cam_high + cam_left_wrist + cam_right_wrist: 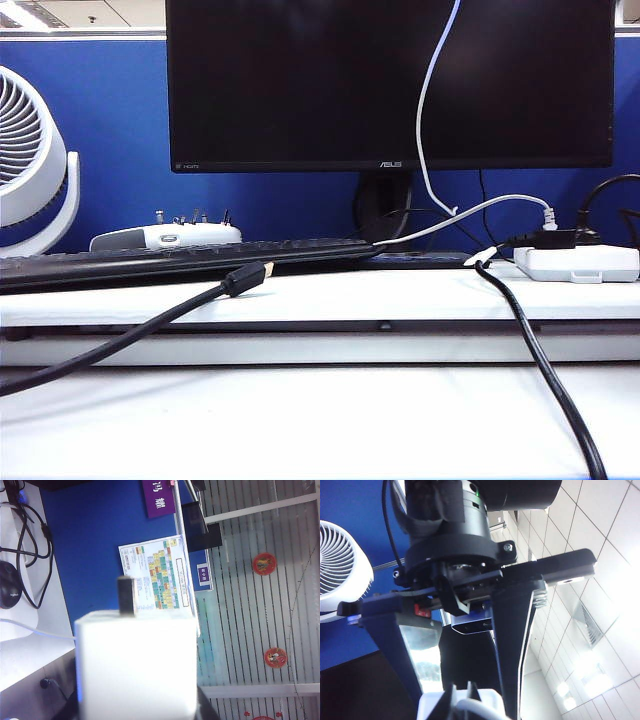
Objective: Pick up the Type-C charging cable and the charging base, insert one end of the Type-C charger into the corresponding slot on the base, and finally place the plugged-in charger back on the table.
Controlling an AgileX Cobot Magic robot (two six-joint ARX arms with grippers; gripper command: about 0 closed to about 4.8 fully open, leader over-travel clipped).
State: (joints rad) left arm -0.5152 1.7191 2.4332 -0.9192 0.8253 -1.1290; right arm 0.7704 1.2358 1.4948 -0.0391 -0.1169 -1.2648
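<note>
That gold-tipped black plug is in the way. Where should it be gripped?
Grip the black plug body behind its gold tip, from above with jaws across its width: it lies near-level on the ledge, cable trailing left. The left gripper holds the base; right gripper, shut, is by it, both outside the exterior view.
</note>
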